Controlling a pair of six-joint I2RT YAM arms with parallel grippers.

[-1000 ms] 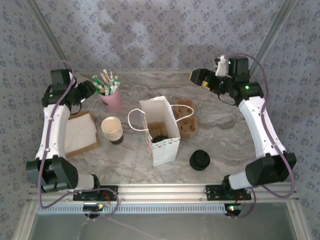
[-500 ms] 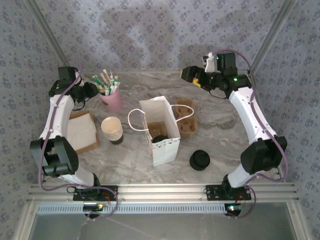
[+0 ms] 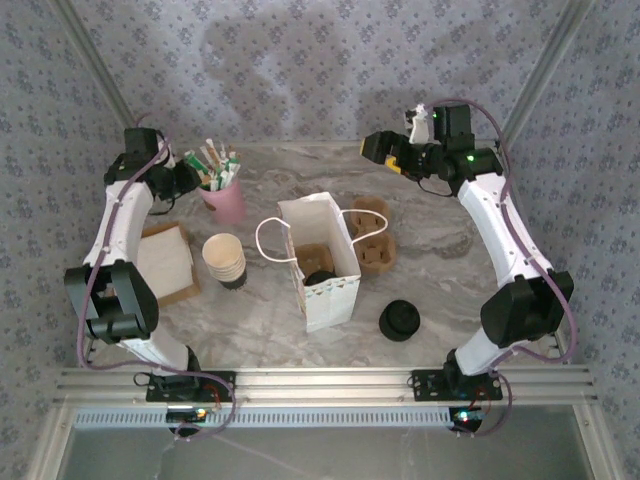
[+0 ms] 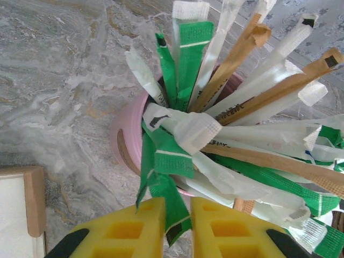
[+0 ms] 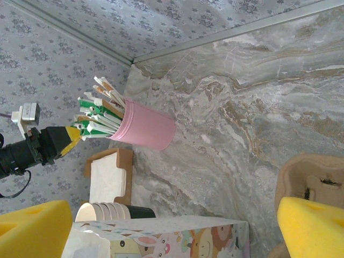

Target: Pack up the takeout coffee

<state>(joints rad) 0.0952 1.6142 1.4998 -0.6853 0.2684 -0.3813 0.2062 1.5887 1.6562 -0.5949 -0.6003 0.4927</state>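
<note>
Left gripper (image 4: 177,207) nearly closed, pinching a green sachet (image 4: 161,185) in the pink cup (image 4: 119,137), presumably an extra for the bag (image 3: 325,290); right gripper (image 3: 380,150) wide open, empty.

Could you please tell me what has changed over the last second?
The left gripper reached to the pink cup and narrowed its jaws around a green sachet. The right gripper swung inward, jaws open. Paper bag, cup stack and lids stayed put.

The light is bright and soft. Faint grey shadows lie on the flowery grey wall (image 3: 250,50) far behind the left pincer (image 4: 177,208). Its yellow foam fingers (image 4: 134,231) look blurry.
</note>
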